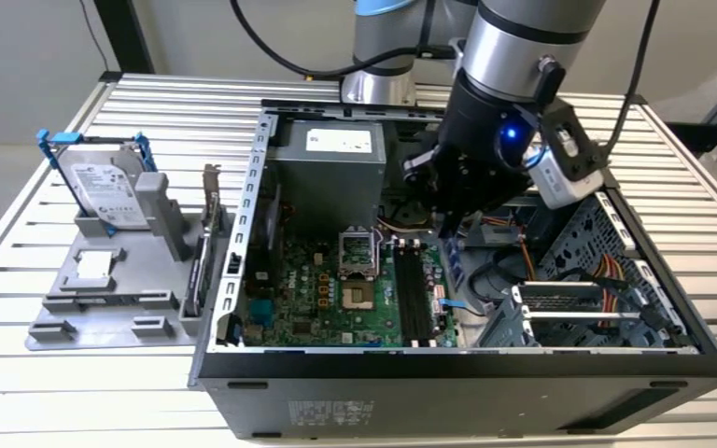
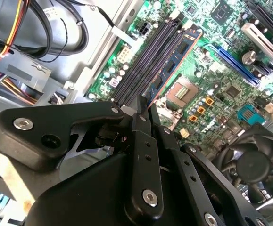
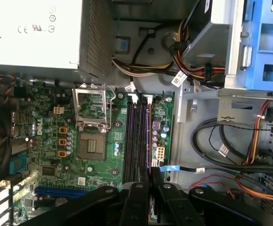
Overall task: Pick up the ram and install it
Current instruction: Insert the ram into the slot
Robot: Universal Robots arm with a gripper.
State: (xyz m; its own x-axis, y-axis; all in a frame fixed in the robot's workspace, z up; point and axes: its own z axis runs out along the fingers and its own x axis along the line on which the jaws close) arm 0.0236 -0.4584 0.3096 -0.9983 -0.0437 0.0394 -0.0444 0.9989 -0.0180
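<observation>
One ram (image 2: 174, 59) stick hangs above the motherboard (image 2: 221, 89) inside the one open computer case (image 1: 458, 373). One gripper (image 2: 145, 106) holds it, fingers (image 2: 140, 117) pinched nearly together over the stick's near end. One hard drive (image 1: 104, 191) stands outside on a grey holder (image 1: 97, 299).

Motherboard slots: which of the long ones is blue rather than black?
The blue slot, across the CPU socket from the black memory slots, which lie by the ram in the gripper.
</observation>
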